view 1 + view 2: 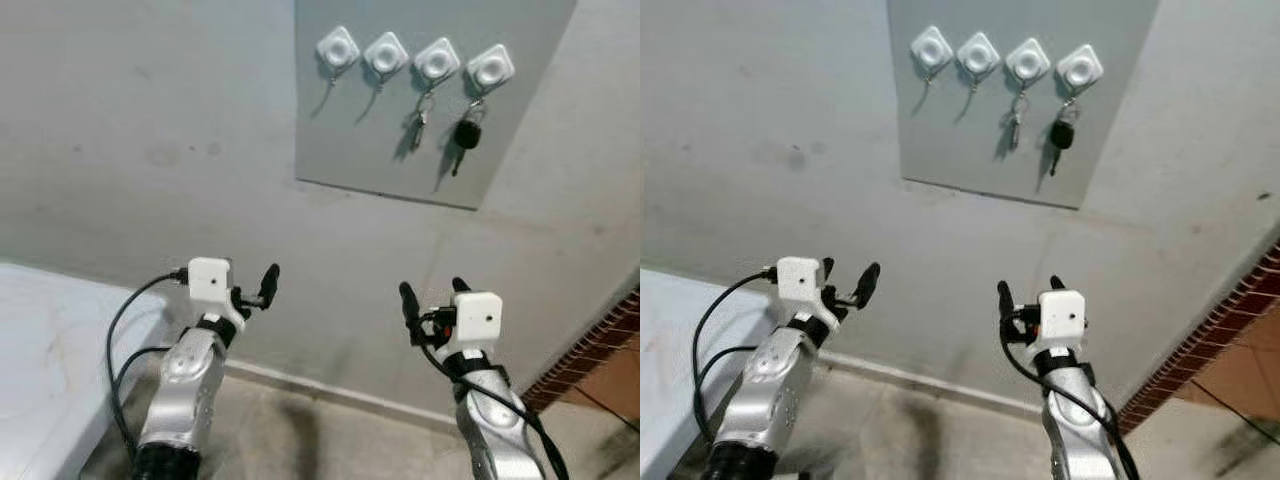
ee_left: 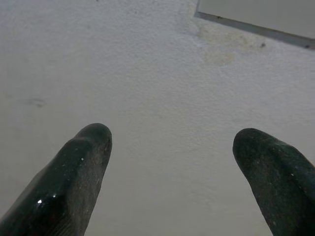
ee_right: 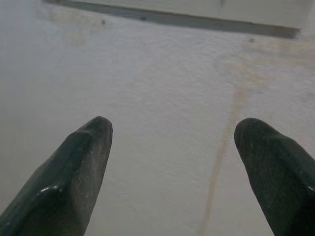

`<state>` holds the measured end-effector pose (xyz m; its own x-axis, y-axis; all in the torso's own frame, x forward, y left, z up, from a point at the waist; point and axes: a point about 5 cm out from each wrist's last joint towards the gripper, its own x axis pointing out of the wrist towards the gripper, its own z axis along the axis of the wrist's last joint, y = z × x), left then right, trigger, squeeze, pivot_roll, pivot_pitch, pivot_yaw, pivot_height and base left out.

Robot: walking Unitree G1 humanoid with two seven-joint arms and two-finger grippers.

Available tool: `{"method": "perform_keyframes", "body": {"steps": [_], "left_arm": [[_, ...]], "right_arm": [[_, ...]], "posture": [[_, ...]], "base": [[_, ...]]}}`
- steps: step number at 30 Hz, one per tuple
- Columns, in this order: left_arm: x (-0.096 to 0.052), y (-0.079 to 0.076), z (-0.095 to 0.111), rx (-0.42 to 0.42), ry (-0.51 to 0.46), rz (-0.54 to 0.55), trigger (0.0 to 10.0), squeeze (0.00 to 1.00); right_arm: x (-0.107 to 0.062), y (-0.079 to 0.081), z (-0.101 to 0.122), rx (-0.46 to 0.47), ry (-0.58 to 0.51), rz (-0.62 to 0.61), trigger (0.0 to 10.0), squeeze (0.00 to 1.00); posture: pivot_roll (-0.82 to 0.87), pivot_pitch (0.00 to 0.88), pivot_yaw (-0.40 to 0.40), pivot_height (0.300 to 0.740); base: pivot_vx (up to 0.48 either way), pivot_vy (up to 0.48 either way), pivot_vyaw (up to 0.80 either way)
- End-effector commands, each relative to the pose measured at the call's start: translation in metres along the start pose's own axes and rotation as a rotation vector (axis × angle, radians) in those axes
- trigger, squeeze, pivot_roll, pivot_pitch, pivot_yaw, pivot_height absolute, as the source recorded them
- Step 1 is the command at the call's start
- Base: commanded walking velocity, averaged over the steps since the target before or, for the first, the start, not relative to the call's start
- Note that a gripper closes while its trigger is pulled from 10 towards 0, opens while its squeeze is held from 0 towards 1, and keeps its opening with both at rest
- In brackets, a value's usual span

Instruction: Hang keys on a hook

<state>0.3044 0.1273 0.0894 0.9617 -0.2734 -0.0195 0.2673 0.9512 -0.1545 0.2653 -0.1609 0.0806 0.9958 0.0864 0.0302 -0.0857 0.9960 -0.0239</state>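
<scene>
A grey board (image 1: pixel 380 150) on the wall carries a row of white square hooks. A silver key (image 1: pixel 419 128) hangs from the third hook (image 1: pixel 437 60). A black-headed key (image 1: pixel 465 138) hangs from the rightmost hook (image 1: pixel 490 68). The two hooks on the left (image 1: pixel 338 47) hold nothing. Well below the board, my left gripper (image 1: pixel 256 292) is raised toward the wall, open and empty. My right gripper (image 1: pixel 432 296) is raised level with it, also open and empty. Both wrist views look between spread black fingers (image 2: pixel 74 182) at bare wall, with the board's lower edge (image 3: pixel 172 18) above.
A white table surface (image 1: pixel 50 360) stands at my lower left against the wall. A pale skirting runs along the wall's foot (image 1: pixel 330 390). A brick edge and tiled floor (image 1: pixel 590 360) lie at the lower right.
</scene>
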Motion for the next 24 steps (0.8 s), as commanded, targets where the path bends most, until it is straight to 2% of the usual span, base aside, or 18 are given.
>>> {"method": "perform_keyframes", "body": {"steps": [1, 11, 24], "left_arm": [[0.0013, 0.0054, 0.0046, 0.021, -0.002, 0.020, 10.0, 0.00], [0.0025, 0.0034, 0.0108, 0.002, -0.018, 0.006, 10.0, 0.00], [0.0076, 0.0022, 0.0121, 0.000, -0.013, 0.004, 10.0, 0.00]], "right_arm": [[0.0014, 0.0019, 0.0029, 0.004, -0.010, 0.001, 10.0, 0.00], [0.0007, 0.0040, 0.0033, 0.007, -0.007, 0.010, 10.0, 0.00], [0.0013, -0.0030, 0.0036, -0.015, 0.001, 0.017, 10.0, 0.00]], "posture": [[0.06, 0.000, -0.014, 0.740], [0.05, 0.000, -0.015, 0.740], [0.04, 0.000, -0.024, 0.740]], "base": [[0.000, 0.000, 0.80], [0.000, 0.000, 0.80], [0.000, 0.000, 0.80]]}}
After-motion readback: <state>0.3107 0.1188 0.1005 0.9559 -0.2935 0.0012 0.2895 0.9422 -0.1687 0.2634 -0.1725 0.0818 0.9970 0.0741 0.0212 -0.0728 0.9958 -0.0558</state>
